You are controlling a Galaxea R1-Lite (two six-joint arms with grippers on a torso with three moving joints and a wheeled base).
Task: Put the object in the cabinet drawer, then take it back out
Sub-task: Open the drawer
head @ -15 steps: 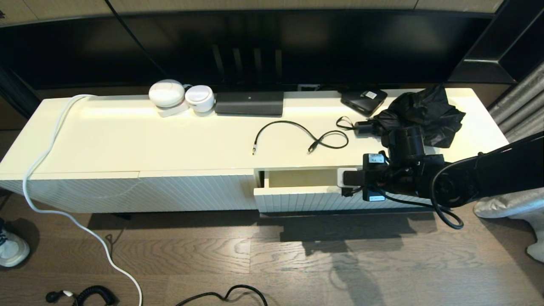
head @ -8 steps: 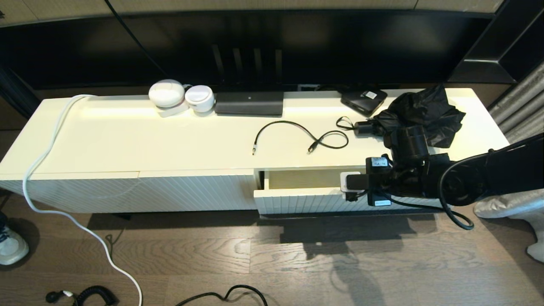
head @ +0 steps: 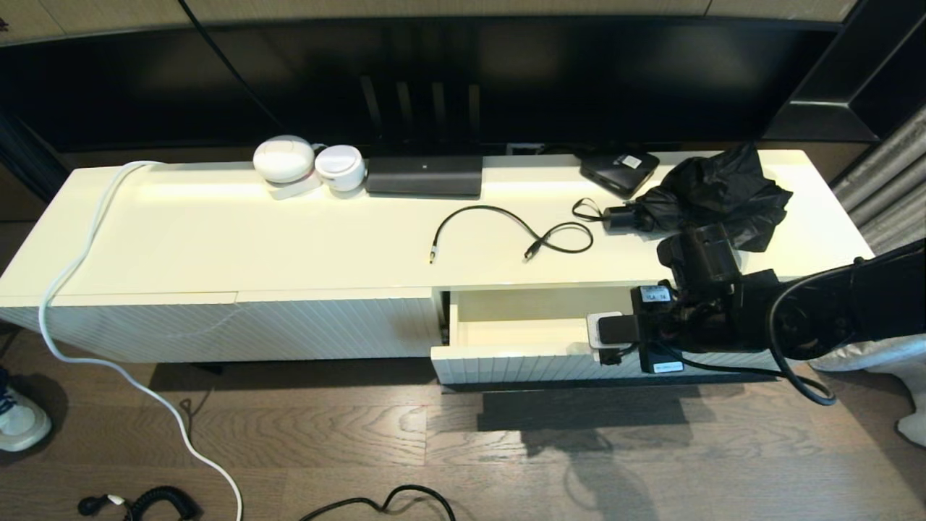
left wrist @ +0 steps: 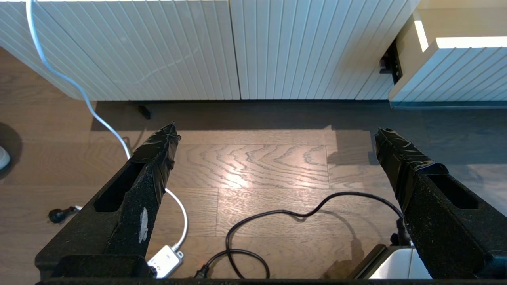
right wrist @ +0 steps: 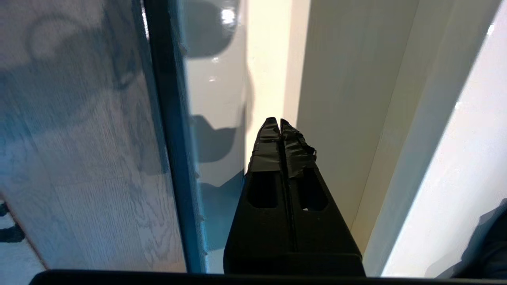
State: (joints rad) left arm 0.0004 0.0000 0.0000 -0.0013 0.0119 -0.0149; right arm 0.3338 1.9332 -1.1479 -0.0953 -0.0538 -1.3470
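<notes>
The cabinet drawer stands partly pulled out at the cabinet's right half, showing its cream inside. My right gripper is shut with nothing between its fingers. Its fingertips dip just behind the ribbed front's top edge, inside the drawer. A dark strip runs along the bottom of the front. A black cable and a folded black umbrella lie on the cabinet top. My left gripper hangs open above the wooden floor, left of the drawer, out of the head view.
At the back of the cabinet top stand two white round devices, a black router and a small black box. A white cord drapes off the left end to the floor. Black cables lie on the floor.
The drawer has slid farther out toward me, baring more of its cream inside. My right gripper has moved back with it. The left arm has not moved.
</notes>
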